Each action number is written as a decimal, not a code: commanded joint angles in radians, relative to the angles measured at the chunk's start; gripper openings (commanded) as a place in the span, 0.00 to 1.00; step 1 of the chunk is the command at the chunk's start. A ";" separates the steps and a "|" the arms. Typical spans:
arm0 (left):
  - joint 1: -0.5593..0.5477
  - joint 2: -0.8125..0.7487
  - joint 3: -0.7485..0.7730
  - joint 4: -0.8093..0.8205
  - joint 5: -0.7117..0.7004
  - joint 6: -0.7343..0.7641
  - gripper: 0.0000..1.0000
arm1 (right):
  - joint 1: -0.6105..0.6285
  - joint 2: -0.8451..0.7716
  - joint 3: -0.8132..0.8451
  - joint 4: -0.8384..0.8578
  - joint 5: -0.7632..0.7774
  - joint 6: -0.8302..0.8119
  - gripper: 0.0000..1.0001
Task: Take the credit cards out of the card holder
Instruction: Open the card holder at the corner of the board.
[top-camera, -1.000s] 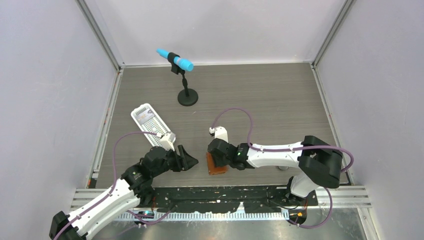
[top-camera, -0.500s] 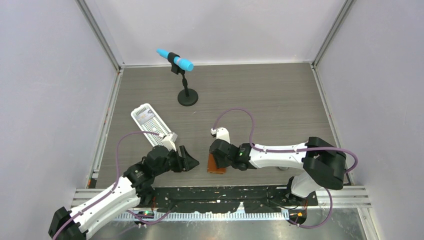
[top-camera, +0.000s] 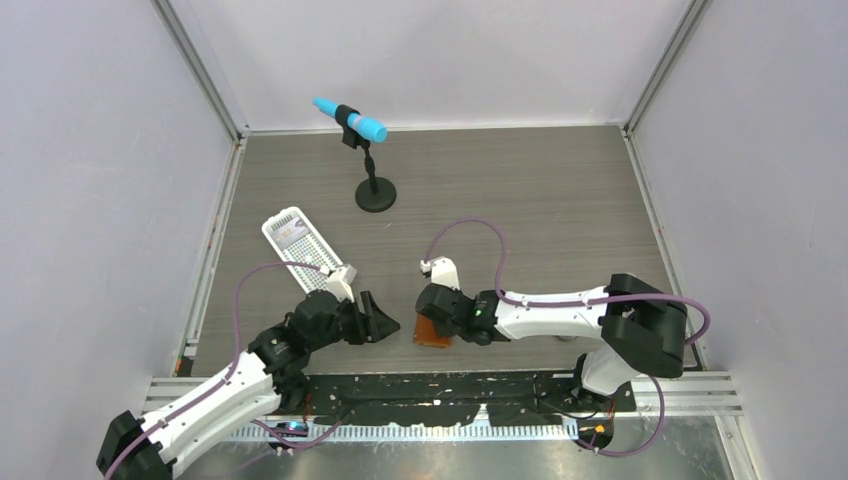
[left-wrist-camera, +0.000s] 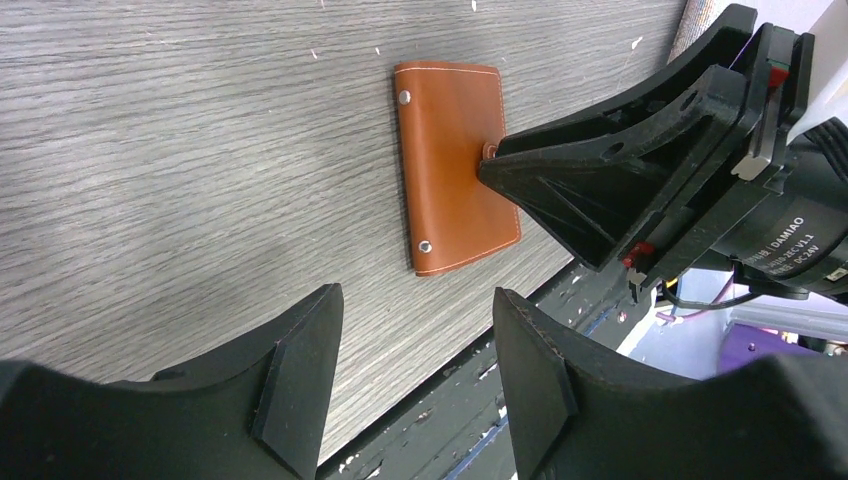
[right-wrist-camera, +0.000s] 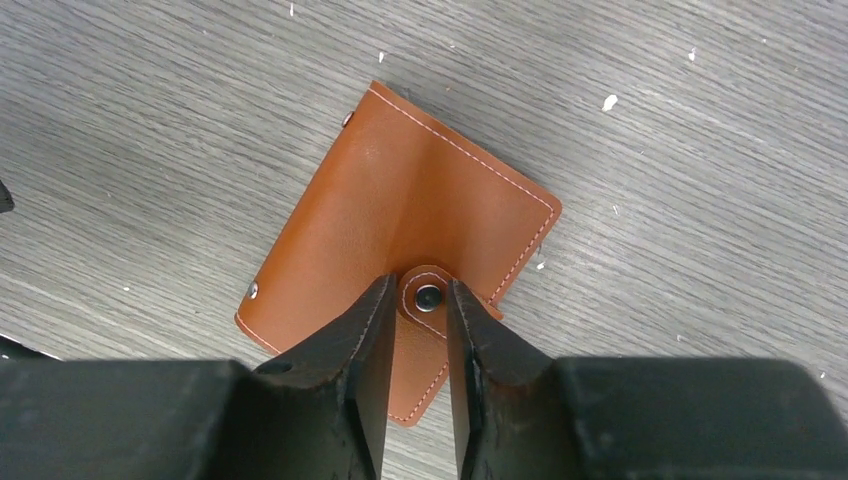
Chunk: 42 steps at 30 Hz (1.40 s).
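Note:
The card holder (top-camera: 432, 334) is a tan-brown leather wallet lying closed on the table near the front edge. It also shows in the left wrist view (left-wrist-camera: 450, 165) and the right wrist view (right-wrist-camera: 400, 210). My right gripper (top-camera: 433, 320) points down onto it. Its fingertips (right-wrist-camera: 382, 300) are closed narrowly on either side of the snap tab (right-wrist-camera: 428, 297). My left gripper (top-camera: 385, 320) is open and empty, just left of the holder and pointing at it (left-wrist-camera: 415, 300). No credit cards show at the holder.
A white perforated tray (top-camera: 312, 262) lies at the left with a small pale greyish thing (top-camera: 292, 234) at its far end. A blue microphone (top-camera: 350, 119) on a black stand (top-camera: 375, 198) is at the back. The table's front edge with black rails (left-wrist-camera: 560, 300) is close by.
The right gripper has shifted slightly and closed further on the holder's snap tab. The holder has turned a little. The left gripper has edged slightly toward the holder.

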 joint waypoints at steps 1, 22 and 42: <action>-0.001 0.002 0.022 0.047 0.017 -0.011 0.59 | 0.008 0.011 -0.025 0.020 0.041 0.012 0.24; -0.003 0.148 0.032 0.141 0.063 0.003 0.56 | 0.013 -0.314 -0.305 0.500 -0.032 -0.184 0.05; -0.146 0.361 0.213 0.110 0.074 0.169 0.77 | 0.013 -0.405 -0.355 0.640 -0.076 -0.116 0.05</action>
